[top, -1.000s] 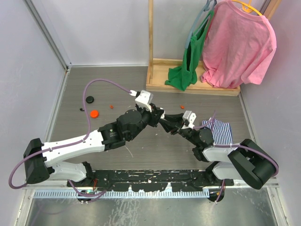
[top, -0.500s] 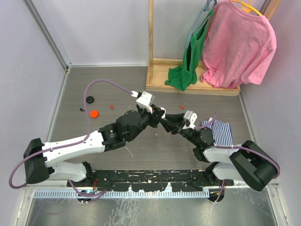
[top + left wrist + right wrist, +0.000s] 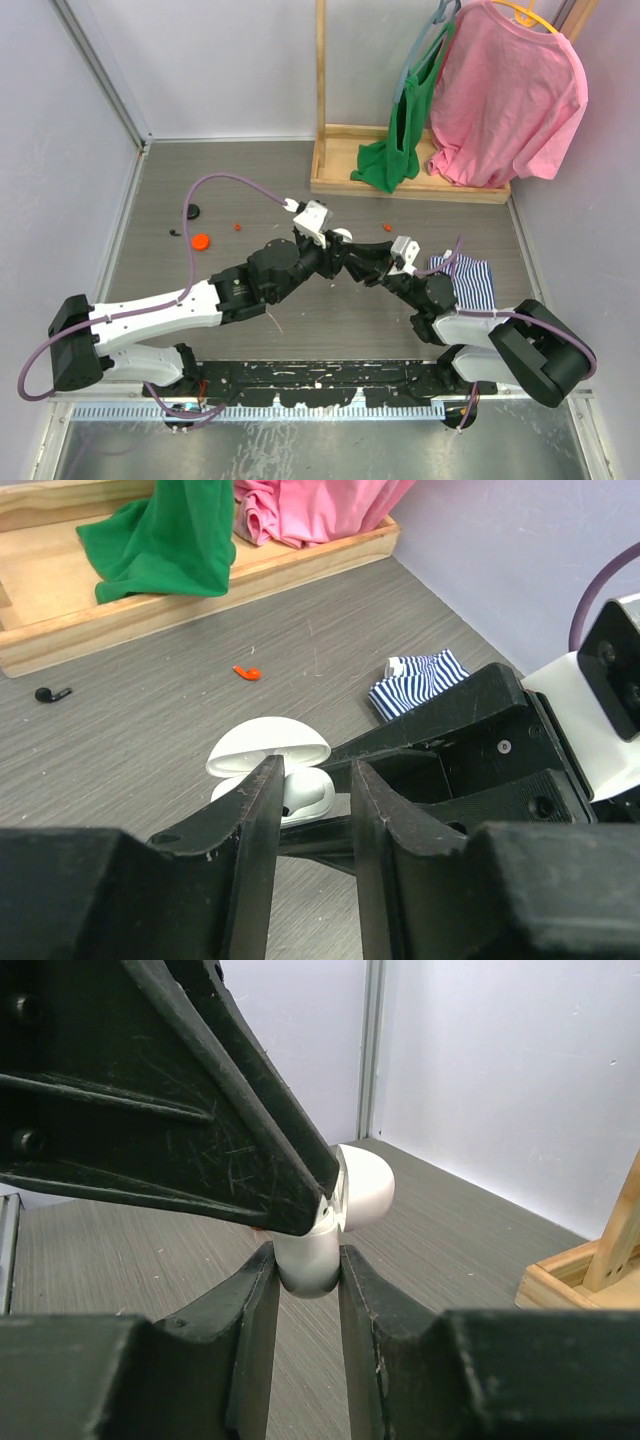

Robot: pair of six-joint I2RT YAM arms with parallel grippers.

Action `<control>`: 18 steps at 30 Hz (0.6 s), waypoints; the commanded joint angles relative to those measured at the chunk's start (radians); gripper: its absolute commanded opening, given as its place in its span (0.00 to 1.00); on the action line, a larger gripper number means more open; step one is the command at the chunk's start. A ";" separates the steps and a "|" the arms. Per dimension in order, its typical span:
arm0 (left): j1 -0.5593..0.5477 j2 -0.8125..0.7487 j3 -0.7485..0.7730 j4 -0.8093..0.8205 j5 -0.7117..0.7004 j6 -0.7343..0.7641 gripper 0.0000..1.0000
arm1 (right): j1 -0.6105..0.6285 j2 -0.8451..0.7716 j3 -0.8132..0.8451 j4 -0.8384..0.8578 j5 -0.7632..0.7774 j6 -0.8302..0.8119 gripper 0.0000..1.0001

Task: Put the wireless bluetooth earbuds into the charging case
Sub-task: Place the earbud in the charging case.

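Since a second ago the left gripper [image 3: 315, 770] has slid a little to the right across the table and its jaws have eased from closed to a narrow gap. From that I judge it has just let something go at the charging case, though the pictures do not show what.

At the far left of the table a black disc [image 3: 190, 211] and a red disc [image 3: 200, 240] lie untouched, well apart from the arms.

At the middle, the left gripper's tips rest at the mouth of the charging case [image 3: 268, 748]. Its fingers stand slightly apart and I see nothing pinched between them. The white case has its lid tipped up. A dark spot shows inside, but I cannot tell whether an earbud is seated there.

Just right of it, the right gripper [image 3: 305, 1260] is clamped on the lower half of the case and holds it up off the table.

Further back, a black earbud [image 3: 50, 693] and a red earbud [image 3: 246, 671] lie loose on the table near the wooden rack [image 3: 200, 590], so the task is not finished. A striped cloth [image 3: 420, 675] sits beside the right arm.

If a drop has happened, the lid is not yet shut.
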 commanded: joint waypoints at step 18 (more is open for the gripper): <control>0.089 -0.236 0.017 -0.259 0.162 -0.060 0.57 | 0.004 -0.030 0.039 0.059 -0.096 0.030 0.08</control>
